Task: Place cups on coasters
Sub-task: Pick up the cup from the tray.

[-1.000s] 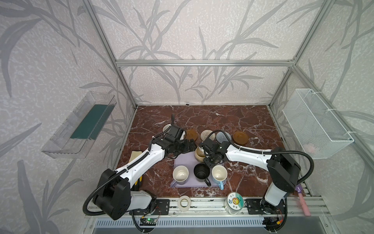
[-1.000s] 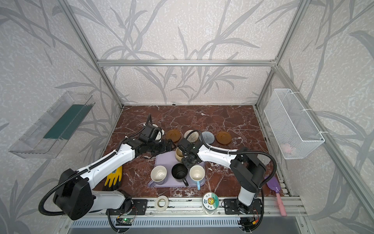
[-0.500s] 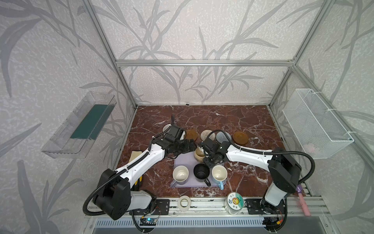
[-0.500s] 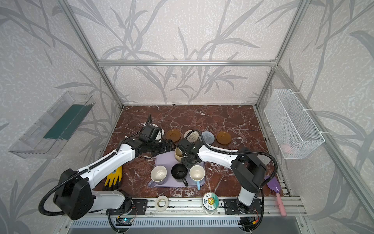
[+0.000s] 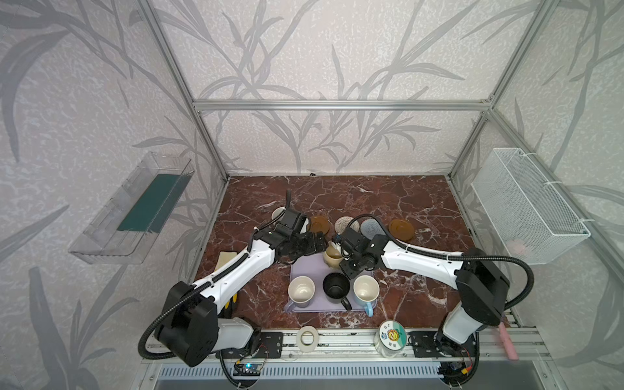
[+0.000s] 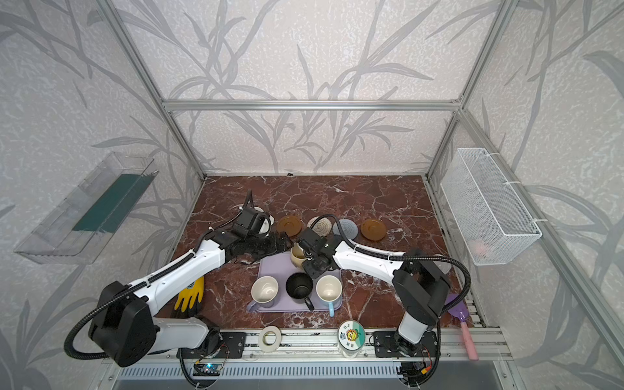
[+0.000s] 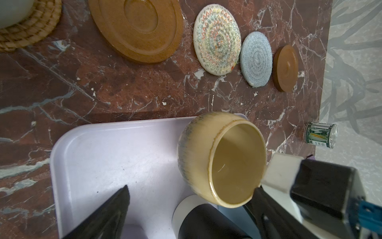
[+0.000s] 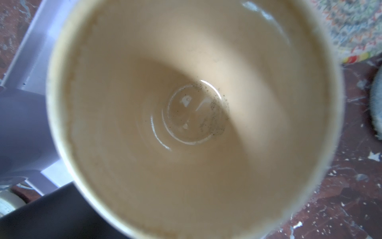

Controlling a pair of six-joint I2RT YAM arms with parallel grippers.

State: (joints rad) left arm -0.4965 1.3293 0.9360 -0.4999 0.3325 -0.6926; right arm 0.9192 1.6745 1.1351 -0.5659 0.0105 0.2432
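Observation:
My right gripper [image 5: 340,259] is shut on the rounded beige cup [image 5: 332,256], which sits tilted over the back corner of the lavender tray [image 5: 304,266]. That cup's inside [image 8: 190,115] fills the right wrist view and hides the jaws. My left gripper [image 5: 315,243] stands open just left of the cup [image 7: 221,157], with nothing in it. On the tray's front stand a lavender cup [image 5: 301,291], a black cup [image 5: 336,286] and a light blue cup [image 5: 366,292]. Behind lie a brown coaster [image 5: 319,224], a cream woven one [image 5: 343,223], a grey-blue one [image 5: 371,228] and another brown one [image 5: 401,229]. A white cup [image 7: 12,12] rests on the rattan coaster [image 7: 35,31].
A white tape roll [image 5: 306,337] and a lidded jar [image 5: 391,336] stand on the front rail. A yellow glove [image 6: 190,293] lies front left, and a small tin can [image 7: 320,135] at the right edge. A wire basket [image 5: 526,206] hangs on the right wall.

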